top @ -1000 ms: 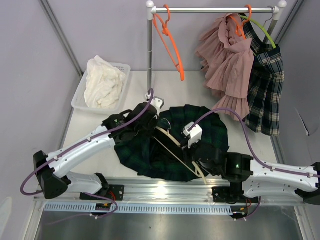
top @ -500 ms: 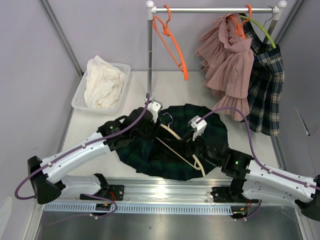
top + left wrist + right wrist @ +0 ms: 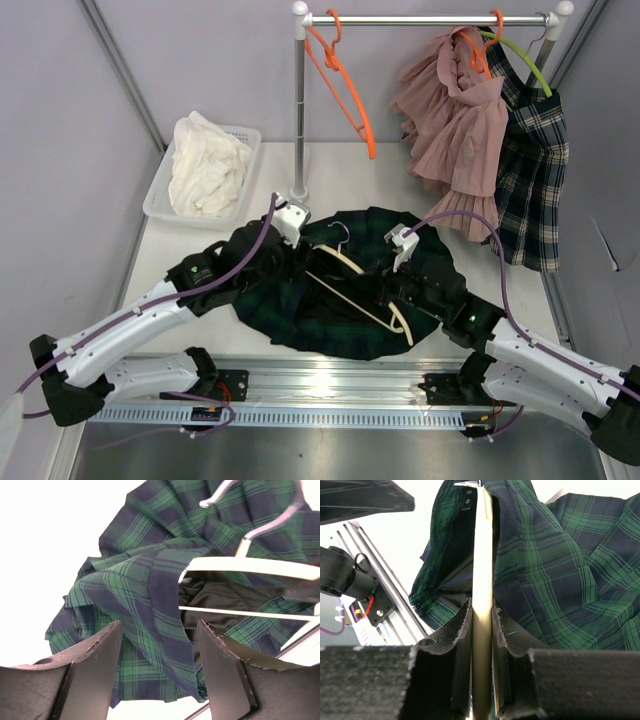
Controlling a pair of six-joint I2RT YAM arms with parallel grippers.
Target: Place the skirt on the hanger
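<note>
Skirt (image 3: 345,325) spread on the surface (image 3: 190,250), with the cream hanger (image 3: 352,292) laid across its middle.
From above, the left tool (image 3: 298,262) is seen at the skirt's left edge and the right tool (image 3: 388,292) over its right half, probably so the waist can be worked onto the hanger. At the left wrist, the jaws are held apart over a fold of the skirt, with nothing gripped. At the right wrist, the tool is clamped on the hanger's bar, presumably to steady it, and a size tag (image 3: 468,491) inside the skirt is read as 3XL.

Left hand (image 3: 159,628) fingers spread, right hand (image 3: 481,605) clamped on hanger (image 3: 482,540)
</note>
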